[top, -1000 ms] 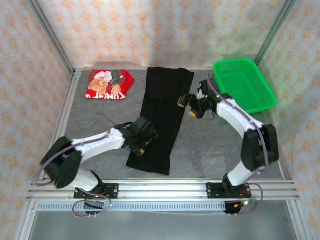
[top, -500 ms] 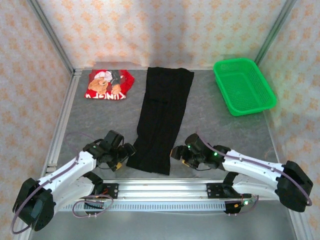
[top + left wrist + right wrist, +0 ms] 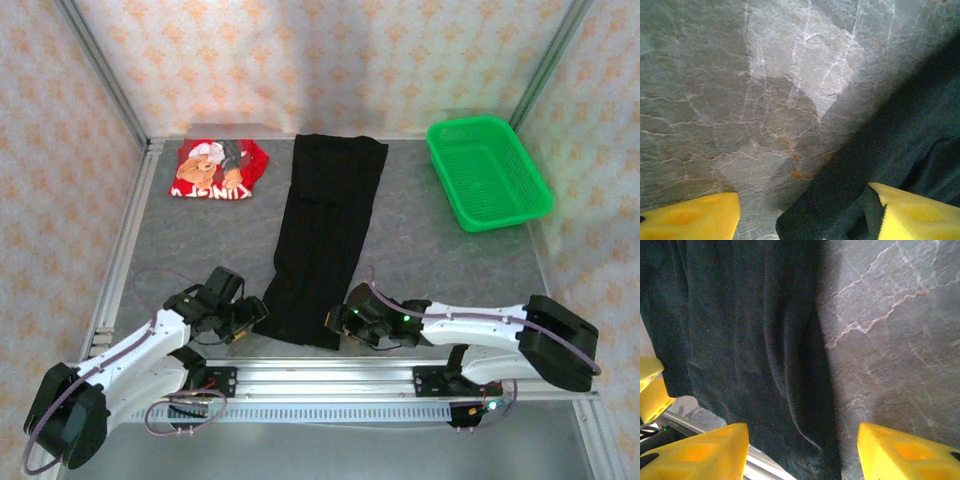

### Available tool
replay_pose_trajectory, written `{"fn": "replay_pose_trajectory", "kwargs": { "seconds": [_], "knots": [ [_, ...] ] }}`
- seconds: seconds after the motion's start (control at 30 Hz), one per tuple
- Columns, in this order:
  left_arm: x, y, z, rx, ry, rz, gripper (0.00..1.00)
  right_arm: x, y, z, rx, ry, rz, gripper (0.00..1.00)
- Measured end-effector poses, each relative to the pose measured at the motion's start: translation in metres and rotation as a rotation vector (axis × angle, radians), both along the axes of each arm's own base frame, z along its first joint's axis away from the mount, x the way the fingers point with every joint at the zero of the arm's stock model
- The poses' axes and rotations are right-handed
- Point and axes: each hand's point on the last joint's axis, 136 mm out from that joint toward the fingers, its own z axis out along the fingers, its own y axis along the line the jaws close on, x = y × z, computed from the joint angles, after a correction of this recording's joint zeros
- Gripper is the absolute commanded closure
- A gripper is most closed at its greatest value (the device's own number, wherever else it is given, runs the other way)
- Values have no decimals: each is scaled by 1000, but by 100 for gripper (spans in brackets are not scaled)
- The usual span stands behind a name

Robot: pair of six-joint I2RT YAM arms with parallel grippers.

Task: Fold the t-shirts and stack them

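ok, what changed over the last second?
Both arms pulled back toward the near edge. The left gripper came off the middle of the black shirt to its near-left corner. The right gripper went from beside the shirt's right edge to the near-right corner. Both are open, straddling the corners, with nothing grasped yet. Black shirt, red shirt and basket haven't moved.

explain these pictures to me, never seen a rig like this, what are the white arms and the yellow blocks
Two white robot arms are bolted at the table's near edge. The big picture looks down from above; the other two come from cameras on each wrist, and the yellow blocks are claw fingers. On the grey table lie a long black t-shirt, a small red t-shirt and a green basket. The left claw and right claw are open at the black shirt's near corners, holding nothing.
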Motion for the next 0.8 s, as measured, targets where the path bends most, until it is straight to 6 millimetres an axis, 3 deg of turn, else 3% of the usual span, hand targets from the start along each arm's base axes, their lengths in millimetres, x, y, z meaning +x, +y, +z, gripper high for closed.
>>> {"fn": "replay_pose_trajectory", "kwargs": {
  "seconds": [0.8],
  "knots": [
    [-1, -2, -6, 59, 100, -113, 44, -11, 6, -13, -30, 44, 38, 50]
  ]
}}
